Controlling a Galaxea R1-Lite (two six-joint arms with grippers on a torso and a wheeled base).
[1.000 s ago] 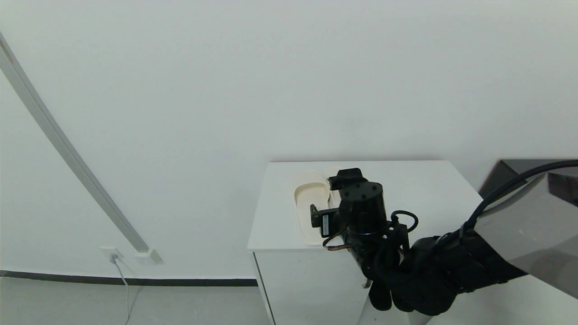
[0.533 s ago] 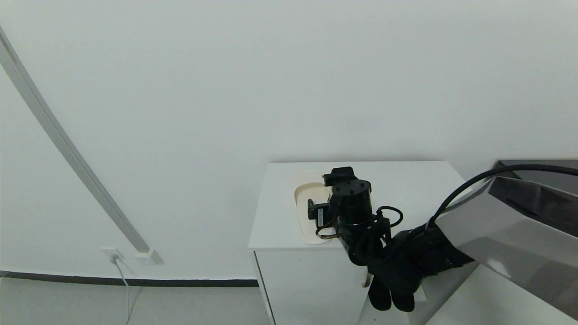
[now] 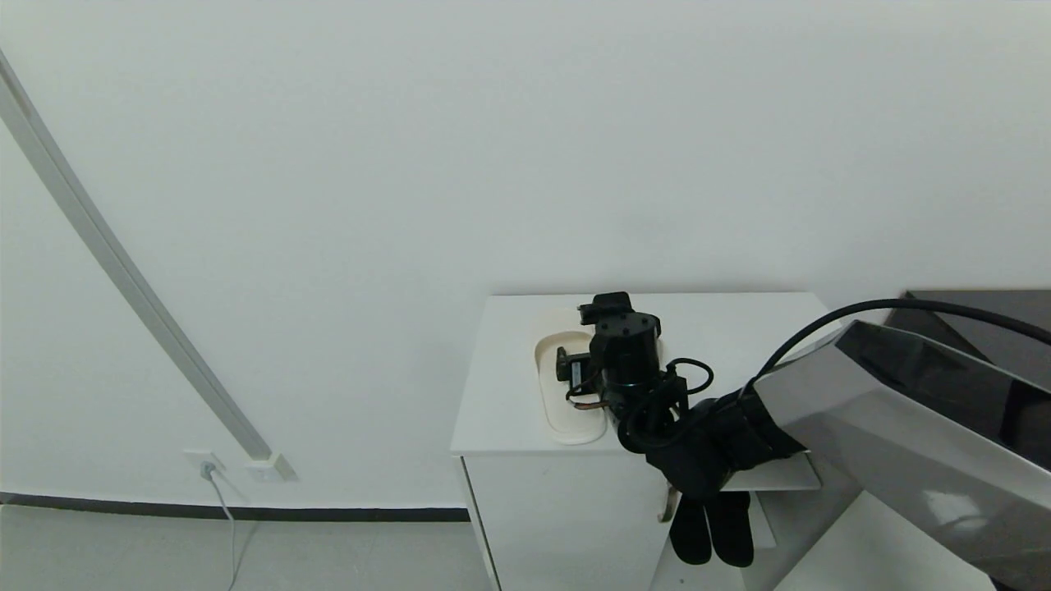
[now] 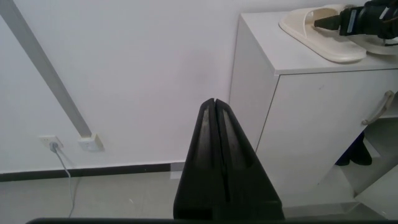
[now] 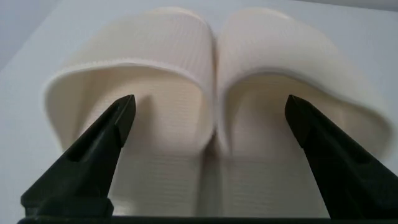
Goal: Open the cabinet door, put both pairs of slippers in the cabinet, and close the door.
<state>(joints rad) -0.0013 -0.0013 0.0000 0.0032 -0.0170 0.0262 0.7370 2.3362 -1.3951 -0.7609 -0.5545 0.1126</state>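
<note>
A pair of cream slippers (image 3: 562, 386) (image 5: 214, 74) lies side by side on top of the white cabinet (image 3: 501, 410). My right gripper (image 5: 210, 109) is open over them, with one fingertip in each slipper's mouth and the two inner straps between the fingers. Inside the cabinet's open right half, a pair of black slippers (image 3: 711, 529) (image 4: 356, 152) stands on a shelf. The left door panel (image 4: 311, 124) with its handle (image 4: 376, 109) faces forward. My left gripper (image 4: 214, 106) is shut on nothing, a little higher than the cabinet top, in front and to the left of the cabinet.
A slanted cable duct (image 3: 123, 271) runs down the white wall to a socket with a plugged cable (image 3: 205, 468). Bare floor (image 4: 124, 193) lies left of the cabinet. The cabinet's back edge meets the wall.
My right arm has stretched farther over the cabinet top toward the wall, bringing its gripper onto the cream slippers. The slippers and the cabinet have not moved.
</note>
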